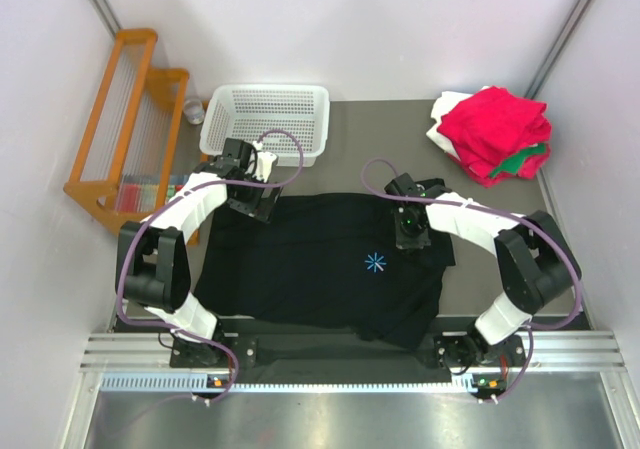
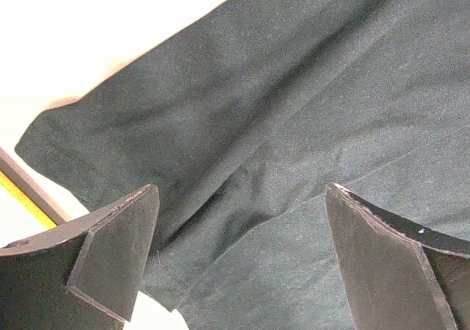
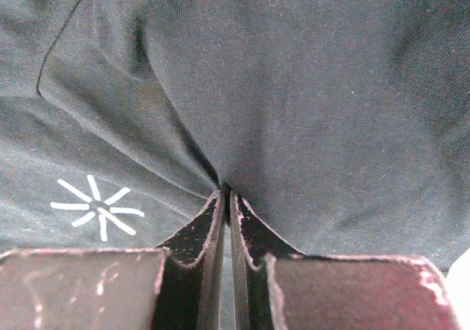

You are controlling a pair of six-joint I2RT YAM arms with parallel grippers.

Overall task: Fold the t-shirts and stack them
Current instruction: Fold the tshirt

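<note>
top / shirt: black t-shirt (image 1: 330, 269) lies open on the table (image 1: 370, 149), centre-front, starburst mark (image 1: 376, 262) facing up.
top / stack: red t-shirt (image 1: 495, 129) sits on top of green t-shirt (image 1: 528, 157) and white t-shirt (image 1: 445, 129) in the far-right corner, well apart from the black one.
top / progress: my read is the stack is started. The black one has no fold in it yet and isn't stacked.
top / arms: left gripper (image 1: 252, 204) at the shirt's far-left corner, right gripper (image 1: 410, 231) at its far-right side. Jaws not readable here.
left wrist / gripper: fingers (image 2: 117, 256) spread wide over a corner of the bottom hem. They don't touch the cloth.
right wrist / gripper: fingers (image 3: 213, 220) pressed together, pinching a ridge of black cloth, mark just left of it.
hidden: lower stack layers covered by red, so count unsure. Basket (image 1: 268, 89) floor partly blocked.
</note>
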